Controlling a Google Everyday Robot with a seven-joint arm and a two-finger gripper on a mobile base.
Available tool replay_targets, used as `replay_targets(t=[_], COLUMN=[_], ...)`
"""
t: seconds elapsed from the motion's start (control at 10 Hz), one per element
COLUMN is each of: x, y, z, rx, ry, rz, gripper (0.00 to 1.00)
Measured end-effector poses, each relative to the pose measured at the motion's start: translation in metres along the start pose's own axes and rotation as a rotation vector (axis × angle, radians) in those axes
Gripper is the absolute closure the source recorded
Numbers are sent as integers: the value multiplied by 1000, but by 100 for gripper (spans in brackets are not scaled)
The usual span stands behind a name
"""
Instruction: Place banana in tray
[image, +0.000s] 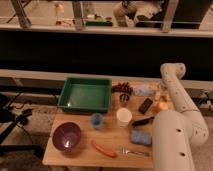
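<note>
The dark green tray (85, 95) sits at the back left of the wooden table, and I see nothing inside it. My white arm rises from the lower right and bends over the table's back right corner. The gripper (161, 91) hangs down there below the bend, largely hidden by the arm. A small pale yellow shape beside it, likely the banana (158, 96), is partly hidden. It lies far to the right of the tray. A round orange-yellow fruit (160, 106) lies just in front of it.
A purple bowl (66, 136), small blue cup (97, 120), white cup (123, 117), carrot (104, 149), fork (134, 151) and blue sponge (140, 138) lie in front. A dark cluster (122, 88), clear packet (143, 91) and two black objects (145, 105) stand near the arm.
</note>
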Motion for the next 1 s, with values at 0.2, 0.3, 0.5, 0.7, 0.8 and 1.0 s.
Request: replay_targets(t=[0.2, 0.3, 0.5, 0.7, 0.8, 1.0], x=[0, 0, 0, 0, 0, -1], y=[0, 1, 1, 1, 1, 0], z=[0, 1, 1, 1, 1, 1], rx=[0, -1, -1, -1, -1, -1], ry=[0, 0, 0, 0, 0, 0], rz=[0, 0, -1, 0, -1, -1], gripper=[55, 59, 79, 90, 90, 90])
